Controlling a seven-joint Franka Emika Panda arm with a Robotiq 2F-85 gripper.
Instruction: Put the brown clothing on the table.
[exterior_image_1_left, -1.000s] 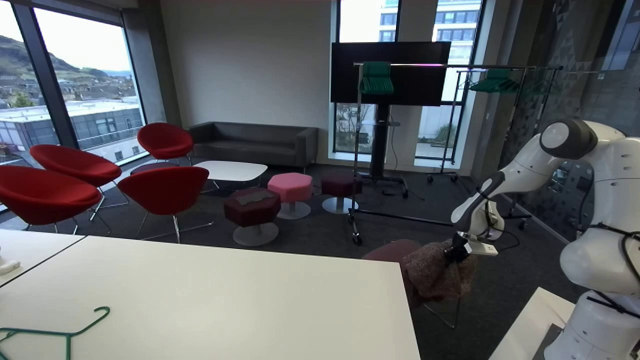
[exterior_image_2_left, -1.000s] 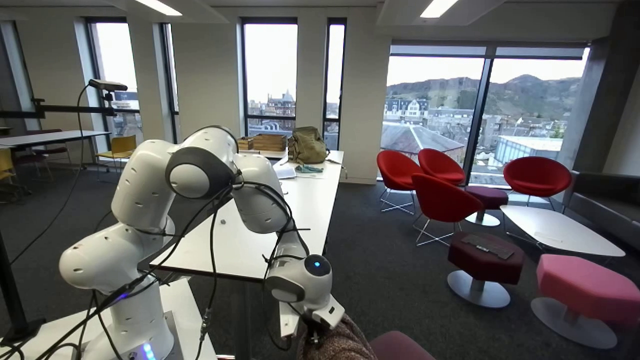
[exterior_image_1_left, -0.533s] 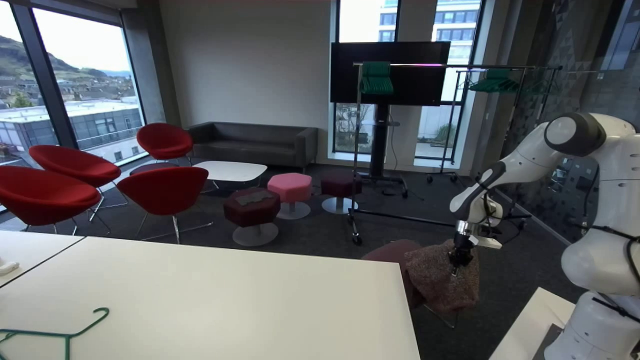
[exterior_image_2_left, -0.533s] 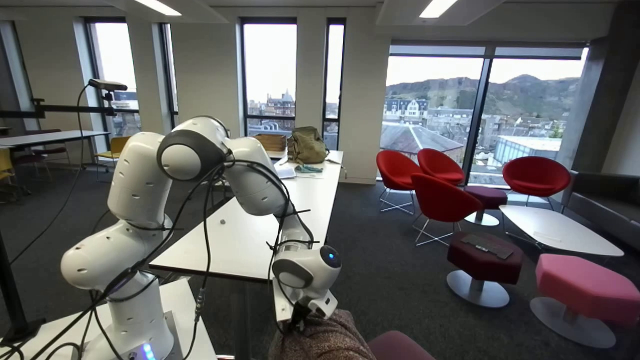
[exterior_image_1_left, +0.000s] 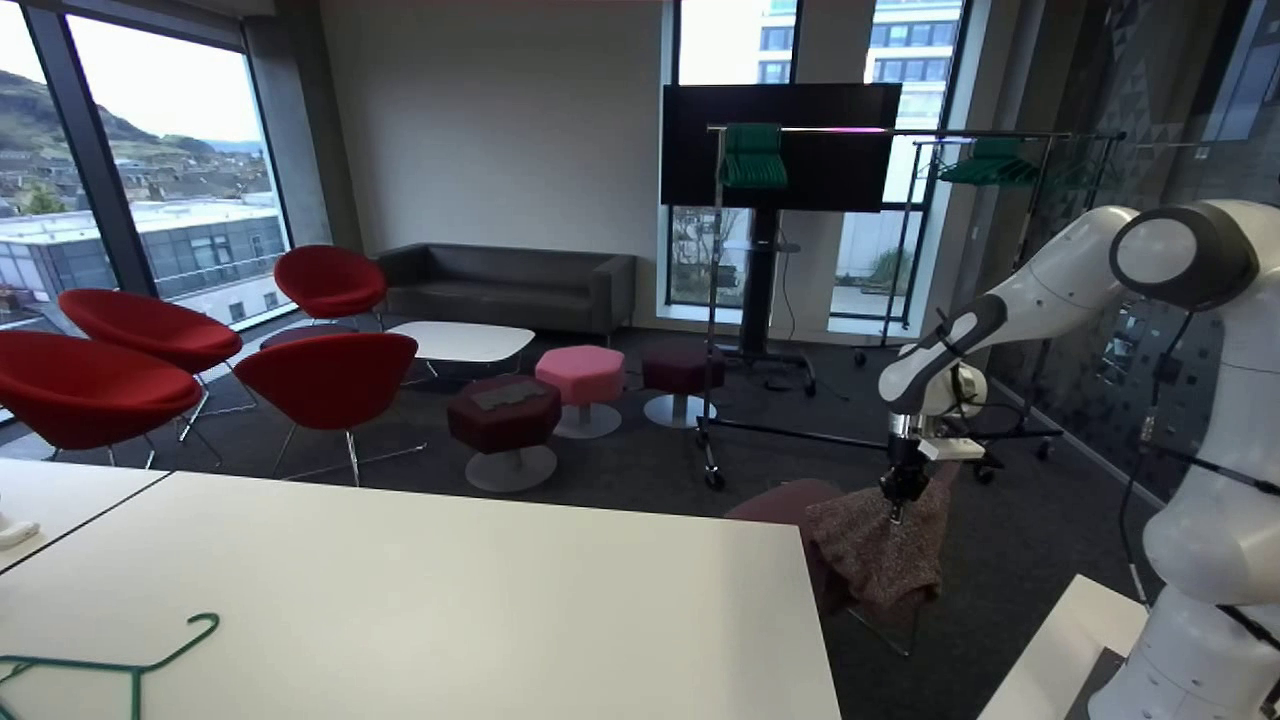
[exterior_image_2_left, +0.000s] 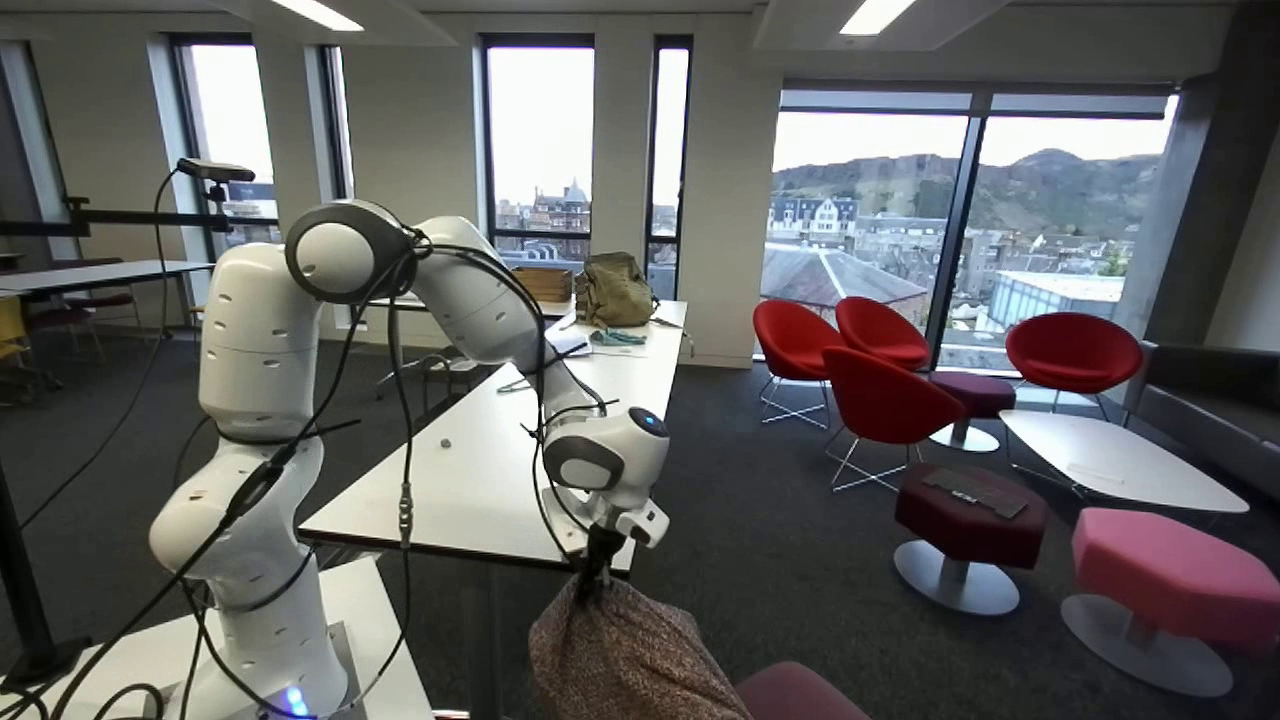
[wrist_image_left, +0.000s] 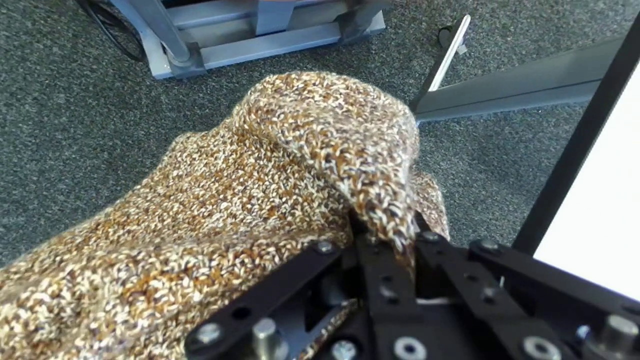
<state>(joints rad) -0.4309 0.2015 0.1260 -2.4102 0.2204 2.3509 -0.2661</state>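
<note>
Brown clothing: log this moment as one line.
gripper: shut on brown clothing | contact with chair: unclear | on table: not yet

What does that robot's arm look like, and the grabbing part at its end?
It is a smooth, glossy white arm of rounded segments, with dark grey bands. Black cables, strapped on in places, hang along it, and small blue lights glow on it. Its black gripper has flat, slender linked bars with silver-coloured bolts.
</note>
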